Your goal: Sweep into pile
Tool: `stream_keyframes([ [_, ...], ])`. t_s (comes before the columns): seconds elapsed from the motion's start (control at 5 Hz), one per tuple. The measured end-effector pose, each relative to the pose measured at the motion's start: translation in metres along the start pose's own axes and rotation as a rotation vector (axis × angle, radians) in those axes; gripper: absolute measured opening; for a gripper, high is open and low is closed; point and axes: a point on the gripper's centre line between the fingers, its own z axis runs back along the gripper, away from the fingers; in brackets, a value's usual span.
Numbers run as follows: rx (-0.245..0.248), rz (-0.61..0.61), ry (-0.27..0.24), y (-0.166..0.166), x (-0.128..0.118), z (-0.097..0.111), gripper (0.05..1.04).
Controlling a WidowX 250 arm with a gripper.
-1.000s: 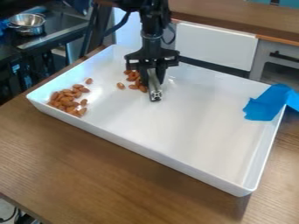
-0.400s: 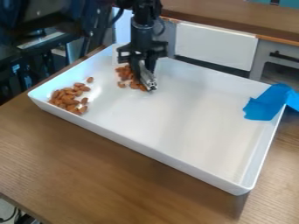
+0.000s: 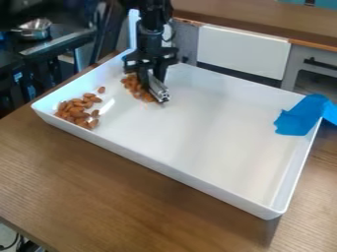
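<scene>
Gripper (image 3: 152, 75) was clamped on a silver metal bar (image 3: 158, 89), held low in the white tray (image 3: 211, 123) just beside the smaller almond cluster (image 3: 135, 88); larger almond pile (image 3: 78, 111) sat apart, near the tray corner at view left.

the claw (image 3: 152, 80) partly hides the metal tool's (image 3: 158, 90) upper end.
</scene>
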Motion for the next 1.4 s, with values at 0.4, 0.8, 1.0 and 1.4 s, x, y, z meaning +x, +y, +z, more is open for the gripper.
stream_keyframes([
  [0.4, 0.028, 0.12, -0.055, 0.031, -0.007, 0.003, 0.37],
  [0.8, 0.047, 0.186, -0.087, 0.048, -0.014, 0.004, 0.37],
  [1.0, 0.045, 0.211, -0.1, 0.064, -0.008, 0.004, 0.37],
  [1.4, 0.043, 0.199, -0.106, 0.089, -0.015, 0.008, 0.37],
])
